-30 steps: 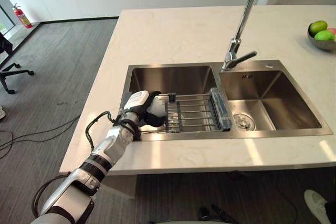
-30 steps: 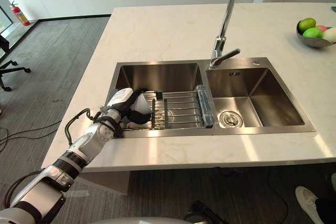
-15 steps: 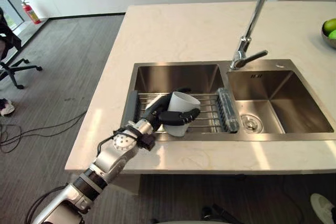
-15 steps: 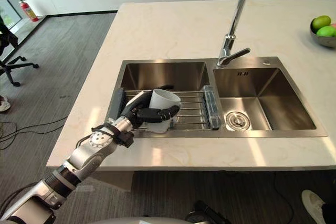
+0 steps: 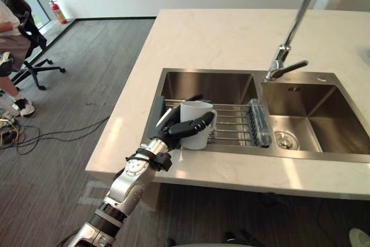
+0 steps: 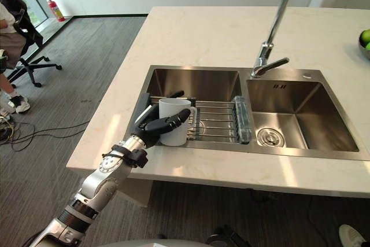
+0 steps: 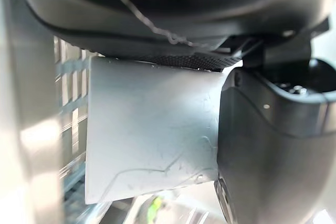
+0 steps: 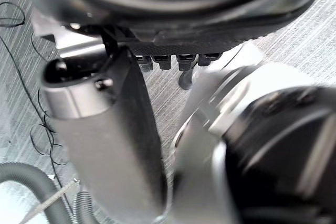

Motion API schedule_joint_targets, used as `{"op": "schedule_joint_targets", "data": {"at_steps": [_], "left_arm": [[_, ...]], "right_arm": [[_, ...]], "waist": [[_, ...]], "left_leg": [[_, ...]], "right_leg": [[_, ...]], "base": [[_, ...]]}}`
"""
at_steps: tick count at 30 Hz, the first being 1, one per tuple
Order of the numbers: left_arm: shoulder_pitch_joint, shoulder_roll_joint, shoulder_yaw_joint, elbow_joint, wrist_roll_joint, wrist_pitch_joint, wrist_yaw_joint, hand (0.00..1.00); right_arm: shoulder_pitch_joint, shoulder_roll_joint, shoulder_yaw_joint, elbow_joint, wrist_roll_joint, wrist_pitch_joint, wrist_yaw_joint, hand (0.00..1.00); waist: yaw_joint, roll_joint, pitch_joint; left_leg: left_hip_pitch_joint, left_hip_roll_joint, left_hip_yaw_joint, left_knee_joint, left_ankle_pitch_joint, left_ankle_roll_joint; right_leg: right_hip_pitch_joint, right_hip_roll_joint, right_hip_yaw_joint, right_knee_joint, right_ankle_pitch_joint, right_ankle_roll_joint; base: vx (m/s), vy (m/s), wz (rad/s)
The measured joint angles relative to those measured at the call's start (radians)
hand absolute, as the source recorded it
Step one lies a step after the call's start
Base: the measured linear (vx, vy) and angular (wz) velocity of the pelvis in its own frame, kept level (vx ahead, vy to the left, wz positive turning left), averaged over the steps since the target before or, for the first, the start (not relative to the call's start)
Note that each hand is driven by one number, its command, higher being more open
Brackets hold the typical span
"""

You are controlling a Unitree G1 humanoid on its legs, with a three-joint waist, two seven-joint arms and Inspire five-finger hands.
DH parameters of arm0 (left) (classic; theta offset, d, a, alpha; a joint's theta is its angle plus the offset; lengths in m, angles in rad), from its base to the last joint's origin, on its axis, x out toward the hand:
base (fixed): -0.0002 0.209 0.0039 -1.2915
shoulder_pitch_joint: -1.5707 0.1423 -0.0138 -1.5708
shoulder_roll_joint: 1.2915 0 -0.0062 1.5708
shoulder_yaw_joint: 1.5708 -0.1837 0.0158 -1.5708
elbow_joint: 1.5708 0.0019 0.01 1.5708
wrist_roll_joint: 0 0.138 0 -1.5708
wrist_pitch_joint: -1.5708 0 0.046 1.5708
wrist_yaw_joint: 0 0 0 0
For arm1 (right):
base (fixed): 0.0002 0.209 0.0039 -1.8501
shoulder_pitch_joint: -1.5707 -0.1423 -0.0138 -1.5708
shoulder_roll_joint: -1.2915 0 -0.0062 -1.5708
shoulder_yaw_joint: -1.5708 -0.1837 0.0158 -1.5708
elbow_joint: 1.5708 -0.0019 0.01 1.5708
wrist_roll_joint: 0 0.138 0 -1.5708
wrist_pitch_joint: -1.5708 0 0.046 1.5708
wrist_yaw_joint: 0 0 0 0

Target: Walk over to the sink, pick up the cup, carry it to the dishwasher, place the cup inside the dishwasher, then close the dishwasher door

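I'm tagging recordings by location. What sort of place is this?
Probably an office kitchenette: a double steel sink with a tall faucet in a pale stone counter, plus an office chair and fire extinguisher beyond. The left hand holds a cup.

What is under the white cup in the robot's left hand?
A wire rack across the left sink basin. The cup and the left hand cover the bars directly below, so contact cannot be seen.
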State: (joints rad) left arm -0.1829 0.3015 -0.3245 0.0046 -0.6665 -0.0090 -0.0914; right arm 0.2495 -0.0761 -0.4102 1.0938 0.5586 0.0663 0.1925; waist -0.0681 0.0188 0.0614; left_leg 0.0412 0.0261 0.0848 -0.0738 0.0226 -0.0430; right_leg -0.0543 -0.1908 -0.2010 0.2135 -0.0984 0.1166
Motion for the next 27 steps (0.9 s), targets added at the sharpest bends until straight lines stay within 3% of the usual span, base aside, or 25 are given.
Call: {"op": "schedule_joint_targets", "data": {"at_steps": [3, 6, 9, 10, 12, 13, 14, 17, 19, 21, 22, 23, 24, 25, 26, 27], "left_arm": [[0.012, -0.026, 0.049, -0.009, 0.015, -0.025, -0.003, 0.0], [0.025, -0.02, 0.13, -0.095, 0.064, -0.054, 0.017, 0.0], [0.059, -0.004, 0.24, -0.166, 0.081, -0.109, 0.064, 0.0], [0.062, -0.005, 0.274, -0.187, 0.08, -0.135, 0.077, 0.0], [0.065, 0.004, 0.296, -0.237, 0.079, -0.166, 0.091, 0.0], [0.07, 0.013, 0.305, -0.272, 0.078, -0.183, 0.091, 0.0], [0.075, 0.017, 0.311, -0.292, 0.077, -0.19, 0.089, 0.0], [0.078, 0.031, 0.359, -0.351, 0.077, -0.217, 0.069, 0.0], [0.078, 0.034, 0.397, -0.374, 0.077, -0.217, 0.068, 0.0], [0.093, 0.036, 0.445, -0.374, 0.062, -0.217, 0.071, 0.0], [0.097, 0.035, 0.463, -0.362, 0.049, -0.218, 0.071, 0.0], [0.09, 0.035, 0.484, -0.339, 0.034, -0.218, 0.071, 0.0], [0.089, 0.032, 0.485, -0.327, 0.025, -0.22, 0.072, 0.0], [0.101, 0.038, 0.474, -0.293, 0.018, -0.213, 0.06, 0.0], [0.106, 0.037, 0.47, -0.275, 0.018, -0.208, 0.049, 0.0], [0.116, 0.025, 0.471, -0.254, 0.017, -0.207, 0.038, 0.0]], "right_arm": [[0.001, 0.015, 0.007, -0.003, 0.008, -0.005, 0.001, 1.0], [-0.008, 0.01, 0.076, -0.019, 0.002, 0.002, -0.017, 1.0], [-0.019, -0.019, 0.12, -0.025, -0.001, 0.021, -0.021, 1.0], [-0.021, -0.03, 0.127, -0.028, -0.002, 0.031, -0.021, 1.0], [-0.021, -0.043, 0.147, -0.035, -0.004, 0.039, -0.02, 1.0], [-0.019, -0.046, 0.158, -0.041, -0.006, 0.04, -0.021, 1.0], [-0.018, -0.048, 0.16, -0.041, -0.007, 0.041, -0.021, 1.0], [-0.011, -0.054, 0.159, -0.042, -0.007, 0.043, -0.026, 1.0], [-0.006, -0.062, 0.16, -0.042, -0.007, 0.043, -0.028, 1.0], [-0.001, -0.071, 0.131, -0.033, -0.008, 0.043, -0.03, 1.0], [-0.002, -0.065, 0.107, -0.02, -0.008, 0.042, -0.027, 1.0], [-0.002, -0.044, 0.08, -0.009, -0.008, 0.038, -0.026, 1.0], [-0.003, -0.049, 0.062, 0.0, -0.009, 0.032, -0.026, 1.0], [-0.002, -0.081, 0.014, 0.008, -0.01, 0.03, -0.023, 1.0], [-0.005, -0.087, 0.0, 0.018, -0.009, 0.03, -0.02, 1.0], [-0.01, -0.095, -0.008, 0.035, -0.009, 0.028, -0.016, 1.0]], "waist": [[0.014, -0.015, -0.003], [0.065, -0.044, -0.007], [0.1, -0.037, -0.003], [0.104, -0.018, -0.003], [0.111, -0.004, -0.003], [0.123, -0.003, -0.002], [0.125, -0.002, -0.001], [0.123, -0.001, -0.003], [0.122, 0.006, -0.007], [0.119, 0.018, -0.015], [0.107, 0.015, -0.023], [0.099, -0.012, -0.036], [0.098, 0.007, -0.034], [0.097, 0.054, -0.036], [0.089, 0.06, -0.036], [0.068, 0.089, -0.029]], "left_leg": [[-0.032, -0.003, -0.068, 0.102, -0.032, 0.008], [-0.107, -0.013, -0.107, 0.244, -0.076, 0.008], [-0.12, -0.014, -0.109, 0.291, -0.082, 0.005], [-0.122, -0.007, -0.119, 0.289, -0.082, 0.004], [-0.125, 0.005, -0.132, 0.265, -0.071, -0.011], [-0.128, 0.006, -0.138, 0.246, -0.062, -0.002], [-0.129, 0.011, -0.126, 0.24, -0.061, 0.007], [-0.139, 0.067, 0.061, 0.204, -0.05, 0.052], [-0.155, 0.084, 0.135, 0.19, -0.024, 0.1], [-0.155, 0.09, 0.232, 0.158, -0.033, 0.172], [-0.152, 0.09, 0.271, 0.13, -0.059, 0.188], [-0.177, 0.096, 0.335, 0.171, -0.077, 0.21], [-0.193, 0.12, 0.349, 0.215, -0.059, 0.227], [-0.194, 0.136, 0.363, 0.248, 0.059, 0.217], [-0.199, 0.119, 0.354, 0.237, 0.095, 0.213], [-0.206, 0.107, 0.301, 0.179, 0.16, 0.197]], "right_leg": [[-0.016, -0.011, 0.034, 0.128, -0.022, -0.02], [0.042, -0.018, 0.031, 0.061, -0.053, -0.013], [0.089, -0.014, 0.025, 0.014, -0.078, 0.013], [0.096, -0.001, 0.002, 0.016, -0.08, 0.008], [0.097, 0.009, -0.036, 0.038, -0.097, -0.01], [0.097, 0.008, -0.056, 0.052, -0.109, -0.013], [0.1, 0.006, -0.069, 0.054, -0.111, -0.013], [0.113, -0.018, -0.157, 0.053, -0.103, -0.011], [0.124, -0.033, -0.216, 0.054, -0.089, -0.005], [0.14, -0.047, -0.271, 0.049, -0.089, -0.006], [0.152, -0.046, -0.272, 0.018, -0.085, -0.014], [0.174, -0.072, -0.3, -0.031, -0.073, 0.006], [0.175, -0.07, -0.33, -0.016, -0.074, 0.005], [0.18, -0.067, -0.381, 0.054, -0.111, -0.006], [0.173, -0.077, -0.389, 0.086, -0.131, -0.031], [0.168, -0.03, -0.39, 0.046, -0.15, -0.059]], "base": [[0.09, -0.01, 0.63], [0.03, -0.045, 0.57], [-0.07, -0.075, 0.26], [-0.14, -0.096, 0.45], [-0.19, -0.089, 0.61], [-0.2, -0.088, 0.59], [-0.15, -0.07, 0.68], [-0.04, -0.028, 0.88], [0.02, 0.01, 0.88], [0.04, 0.017, 1.06], [0.06, 0.048, 1.34], [0.06, 0.06, 1.18], [0.06, 0.05, 1.4], [0.04, 0.02, 1.17], [-0.05, -0.019, 1.44], [-0.14, -0.086, 2.11]]}}
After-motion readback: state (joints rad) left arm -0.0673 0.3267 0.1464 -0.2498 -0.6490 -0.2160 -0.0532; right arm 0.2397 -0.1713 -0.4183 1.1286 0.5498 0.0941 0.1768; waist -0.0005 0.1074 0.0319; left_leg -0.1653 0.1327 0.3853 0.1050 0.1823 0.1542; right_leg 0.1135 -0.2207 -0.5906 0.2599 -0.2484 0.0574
